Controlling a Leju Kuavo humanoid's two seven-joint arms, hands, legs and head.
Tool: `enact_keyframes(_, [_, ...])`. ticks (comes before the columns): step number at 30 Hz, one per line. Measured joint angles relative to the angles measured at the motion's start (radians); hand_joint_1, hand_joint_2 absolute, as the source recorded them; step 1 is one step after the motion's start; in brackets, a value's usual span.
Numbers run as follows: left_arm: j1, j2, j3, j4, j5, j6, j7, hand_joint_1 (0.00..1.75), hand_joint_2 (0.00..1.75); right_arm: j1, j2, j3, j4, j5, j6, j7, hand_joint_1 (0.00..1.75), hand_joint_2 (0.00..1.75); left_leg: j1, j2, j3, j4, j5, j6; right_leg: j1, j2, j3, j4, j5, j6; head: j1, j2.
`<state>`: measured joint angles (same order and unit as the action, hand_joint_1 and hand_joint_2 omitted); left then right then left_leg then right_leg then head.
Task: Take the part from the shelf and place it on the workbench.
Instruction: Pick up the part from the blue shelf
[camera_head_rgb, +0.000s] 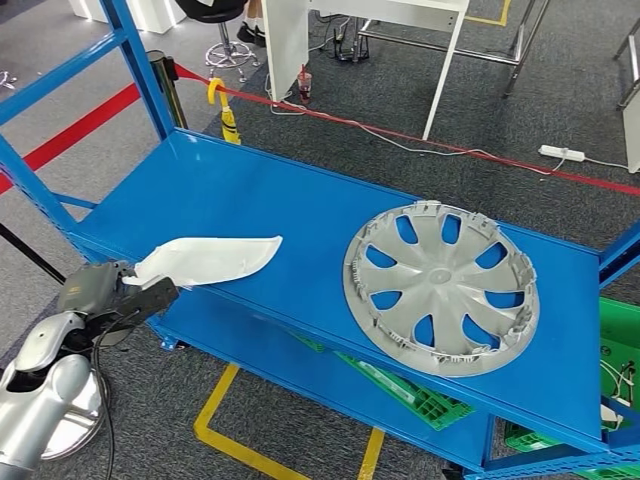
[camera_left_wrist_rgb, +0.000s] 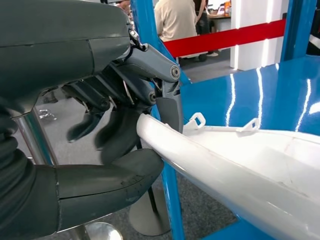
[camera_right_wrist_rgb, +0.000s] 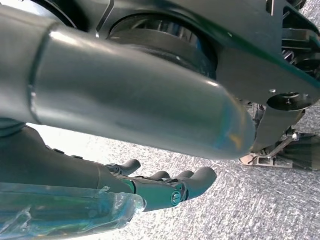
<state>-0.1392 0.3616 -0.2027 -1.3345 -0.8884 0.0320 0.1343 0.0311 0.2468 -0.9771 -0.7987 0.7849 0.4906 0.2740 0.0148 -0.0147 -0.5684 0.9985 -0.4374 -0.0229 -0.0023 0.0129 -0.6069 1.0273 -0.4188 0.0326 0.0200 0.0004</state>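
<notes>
A long white curved part (camera_head_rgb: 207, 258) lies on the blue shelf (camera_head_rgb: 249, 195), its near end sticking out past the shelf's front left edge. My left hand (camera_head_rgb: 113, 295) grips that end. In the left wrist view the thumb (camera_left_wrist_rgb: 105, 185) lies under the white part (camera_left_wrist_rgb: 241, 165) and the dark fingers (camera_left_wrist_rgb: 151, 65) close over its rim. My right hand (camera_right_wrist_rgb: 166, 187) hangs over grey carpet with its fingers stretched out and nothing in them.
A silver wheel cover (camera_head_rgb: 441, 285) lies on the shelf's right half. Blue uprights (camera_head_rgb: 140, 65) frame the shelf at the left. Green crates (camera_head_rgb: 619, 360) sit under it. A red barrier strap (camera_head_rgb: 423, 135) runs behind, and a person (camera_left_wrist_rgb: 175, 20) sits beyond.
</notes>
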Motion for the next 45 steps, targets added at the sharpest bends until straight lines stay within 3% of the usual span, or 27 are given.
enact_keyframes(10, [0.017, 0.002, 0.009, -0.022, -0.048, 0.018, 0.020, 1.75, 1.75, 0.019, -0.003, 0.049, -0.006, -0.045, -0.016, 0.002, 0.00, 0.00, 0.000, 0.000, 0.000, 0.000, 0.000, 0.000, 0.000, 0.000, 0.000, 0.000, 0.000, 0.000, 0.000, 0.000])
enact_keyframes(18, [0.020, 0.006, 0.012, -0.037, -0.107, 0.028, 0.038, 1.75, 1.75, 0.064, -0.007, 0.170, -0.049, -0.020, -0.160, 0.003, 0.00, 0.00, 0.000, 0.000, 0.000, 0.000, 0.000, 0.000, 0.000, 0.000, -0.001, 0.000, 0.000, 0.000, 0.000, 0.000])
enact_keyframes(22, [-0.053, -0.011, -0.030, -0.003, -0.120, 0.024, 0.017, 1.75, 1.75, 0.086, -0.029, 0.270, -0.073, 0.020, -0.186, 0.007, 0.00, 0.00, -0.001, -0.001, -0.001, 0.000, 0.001, 0.001, -0.001, -0.002, -0.002, -0.001, 0.001, 0.001, 0.000, 0.000])
enact_keyframes(29, [-0.239, -0.086, -0.174, 0.143, -0.099, 0.037, -0.012, 1.75, 1.75, 0.058, -0.133, 0.497, 0.018, -0.003, -0.177, 0.013, 0.00, 0.00, -0.004, 0.000, -0.001, 0.000, 0.003, 0.003, -0.004, 0.001, -0.002, -0.001, 0.005, 0.005, 0.000, 0.000])
enact_keyframes(34, [-0.264, -0.101, -0.199, 0.166, -0.095, 0.038, -0.015, 1.75, 1.75, 0.051, -0.150, 0.530, 0.043, -0.007, -0.179, 0.013, 0.00, 0.00, -0.005, 0.000, -0.002, 0.000, 0.003, 0.004, -0.005, 0.001, -0.002, -0.001, 0.005, 0.006, 0.000, 0.000])
enact_keyframes(38, [-0.334, -0.138, -0.268, 0.242, -0.075, 0.052, -0.019, 1.75, 1.75, 0.037, -0.207, 0.633, 0.135, -0.073, -0.181, 0.013, 0.00, 0.00, -0.005, 0.002, -0.002, 0.000, 0.003, 0.004, -0.006, 0.003, -0.003, -0.001, 0.005, 0.006, 0.000, 0.000])
enact_keyframes(45, [-0.358, -0.151, -0.299, 0.277, -0.063, 0.062, -0.026, 1.75, 1.75, 0.037, -0.233, 0.678, 0.172, -0.114, -0.185, 0.013, 0.00, 0.00, -0.005, 0.002, -0.002, 0.000, 0.003, 0.004, -0.006, 0.003, -0.004, -0.001, 0.005, 0.006, 0.000, 0.000])
